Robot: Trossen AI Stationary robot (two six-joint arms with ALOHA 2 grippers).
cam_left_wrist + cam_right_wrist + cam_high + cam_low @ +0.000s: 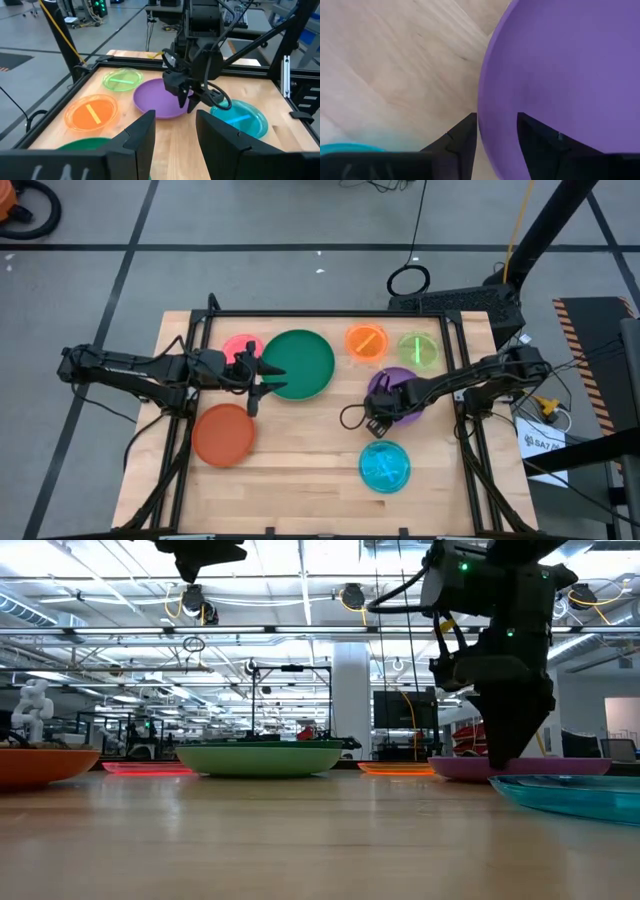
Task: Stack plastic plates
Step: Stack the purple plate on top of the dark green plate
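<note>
Seven plates lie flat on the wooden table: dark green point(298, 363), pink point(240, 347) partly under my left arm, red-orange point(223, 434), orange point(366, 341), light green point(418, 348), purple point(397, 393) and translucent blue point(385, 465). No separate lime plate shows. My right gripper point(496, 132) is open and points down at the purple plate's rim, one finger outside it and one over its inside. My left gripper point(254, 383) is open and raised above the table beside the dark green plate's left edge. My right gripper stands astride the purple plate's rim point(481, 120) on the side toward the table's near-left, coming from above. Its outer finger point(465, 134) lies close against the rim. Whether either finger touches the plate, I cannot tell. The plate rests flat on the table.
A black frame point(330, 313) borders the table on its far, left and right sides. A dark cable loop point(350, 417) hangs by my right gripper. Bare wood lies in the middle between the red-orange and blue plates.
</note>
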